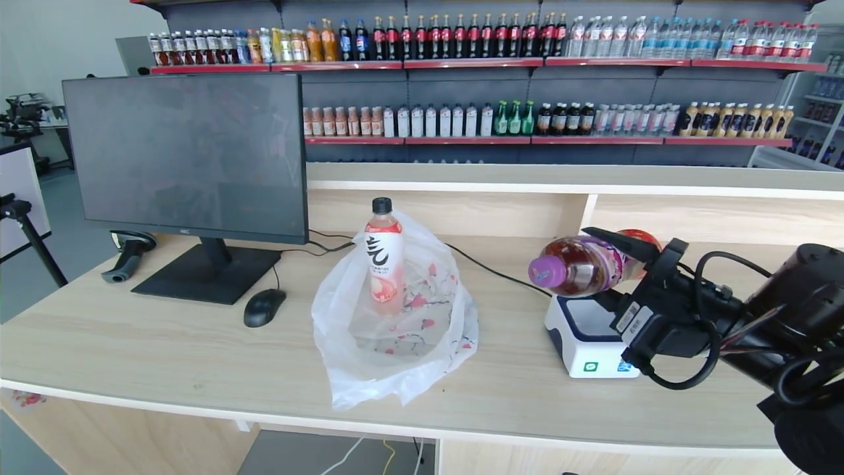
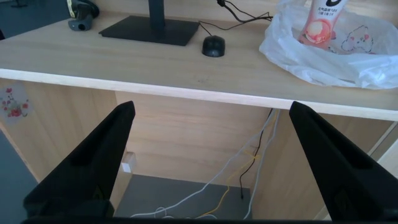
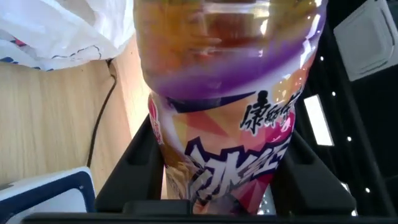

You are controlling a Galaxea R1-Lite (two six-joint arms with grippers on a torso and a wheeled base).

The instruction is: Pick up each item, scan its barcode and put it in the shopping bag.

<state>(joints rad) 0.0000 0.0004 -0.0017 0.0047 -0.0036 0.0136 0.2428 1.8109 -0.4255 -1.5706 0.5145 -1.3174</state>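
Note:
My right gripper (image 1: 626, 254) is shut on a tea bottle (image 1: 583, 265) with a purple cap, held on its side just above the white barcode scanner (image 1: 583, 336). In the right wrist view the tea bottle (image 3: 230, 106) sits between the two fingers, its label toward the camera. A pink bottle (image 1: 384, 257) with a black cap stands upright in the white plastic shopping bag (image 1: 395, 323) at the middle of the counter. My left gripper (image 2: 208, 162) hangs open below the counter's front edge, nothing between its fingers; the shopping bag (image 2: 329, 43) and pink bottle (image 2: 320, 22) lie beyond.
A monitor (image 1: 188, 158) on a black stand, a mouse (image 1: 264, 307) and a handheld scanner (image 1: 128, 254) occupy the counter's left side. A cable (image 1: 494, 270) runs behind the bag toward the barcode scanner. Shelves of drinks (image 1: 481, 39) line the back wall.

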